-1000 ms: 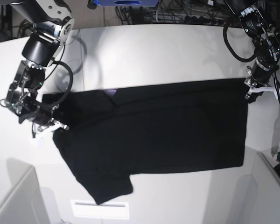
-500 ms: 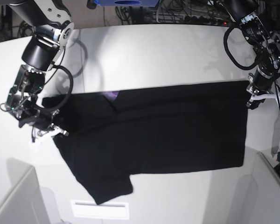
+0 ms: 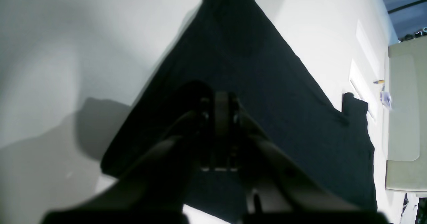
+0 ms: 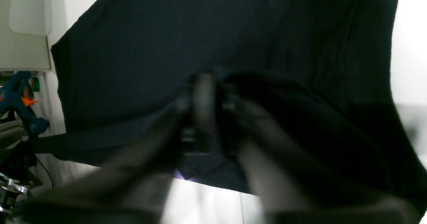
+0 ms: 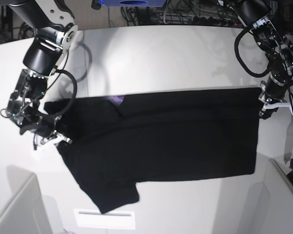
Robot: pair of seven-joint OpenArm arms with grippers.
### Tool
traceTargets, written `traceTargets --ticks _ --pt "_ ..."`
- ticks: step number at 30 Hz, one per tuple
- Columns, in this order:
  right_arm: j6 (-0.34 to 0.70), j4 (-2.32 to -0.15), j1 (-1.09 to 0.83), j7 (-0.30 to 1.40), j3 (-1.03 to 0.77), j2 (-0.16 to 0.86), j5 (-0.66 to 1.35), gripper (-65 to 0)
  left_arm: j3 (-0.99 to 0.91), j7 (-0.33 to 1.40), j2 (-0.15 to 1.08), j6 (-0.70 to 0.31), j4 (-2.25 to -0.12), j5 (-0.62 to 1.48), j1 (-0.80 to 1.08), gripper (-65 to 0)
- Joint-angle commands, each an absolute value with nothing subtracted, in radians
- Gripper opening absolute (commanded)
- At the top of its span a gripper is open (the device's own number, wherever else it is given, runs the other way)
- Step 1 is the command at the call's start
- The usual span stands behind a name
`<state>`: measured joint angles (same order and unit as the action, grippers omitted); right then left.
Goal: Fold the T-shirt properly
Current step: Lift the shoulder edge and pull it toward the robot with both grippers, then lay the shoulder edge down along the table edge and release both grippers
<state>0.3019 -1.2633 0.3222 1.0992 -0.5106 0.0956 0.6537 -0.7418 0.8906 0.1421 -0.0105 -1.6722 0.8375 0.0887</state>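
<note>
Left gripper [image 5: 266, 106] is pinched tight on one corner of the single big black cloth T-shirt [image 5: 161, 141] spread across the white table [image 5: 161, 53], the right gripper [image 5: 51, 138] sits at the opposite edge, too blurry to tell whether it's gripping.
</note>
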Motion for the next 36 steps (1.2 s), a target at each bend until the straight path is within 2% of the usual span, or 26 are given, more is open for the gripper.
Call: traceTargets --ticks 1,3,4,6,9,11,14,17,20,24,31,36 --pt "0.303 -1.288 0.348 1.084 -0.515 0.107 0.682 -46.4 -0.750 0.868 0.160 -0.018 -1.692 0.848 0.077 -56.8" --pt "0.303 -1.297 0.346 1.086 -0.516 0.110 0.682 -36.2 -0.753 0.866 0.160 -0.018 -1.692 0.848 0.077 -42.5" --pt "0.303 -1.316 0.340 1.086 -0.516 0.111 0.682 -33.6 -0.754 0.865 0.160 -0.018 -1.692 0.846 0.077 -35.9" --pt "0.303 -1.388 0.312 1.084 -0.516 0.111 0.682 -34.2 -0.756 0.863 0.163 -0.018 -1.693 0.846 0.077 -24.5" --pt "0.302 -1.523 0.255 1.086 -0.518 0.104 0.682 -34.7 -0.794 0.865 0.173 -0.021 -1.705 0.852 0.090 -16.1" --pt "0.291 -1.643 0.188 1.086 -0.518 0.099 0.682 -34.7 -0.845 0.869 0.171 -0.022 -1.745 0.852 0.117 -15.6" --pt "0.183 -1.834 0.051 1.082 -0.552 0.051 0.682 -33.8 -0.923 0.860 0.122 -0.030 -1.793 0.854 0.208 -15.6" --pt "0.145 -1.933 -0.065 1.029 -0.613 -0.028 0.682 -33.5 -0.995 0.832 0.073 -0.116 -1.742 0.852 0.259 -15.6" --pt "0.145 -1.926 -0.140 0.937 -0.641 -0.090 0.679 -29.6 -1.003 0.806 0.064 -0.182 -1.644 0.848 0.263 -15.6" --pt "0.145 -1.816 -0.165 0.854 -0.636 -0.099 0.679 -24.8 -0.986 0.803 0.065 -0.194 -1.558 0.848 0.236 -15.6" --pt "0.145 -1.624 -0.108 0.828 -0.645 -0.087 0.679 -25.4 -0.920 0.803 0.067 -0.194 -1.486 0.846 0.180 -15.8" --pt "0.143 -1.550 -0.082 0.714 -0.645 -0.081 0.679 -25.4 -0.886 0.802 0.067 -0.194 -1.469 0.846 0.163 -15.8"
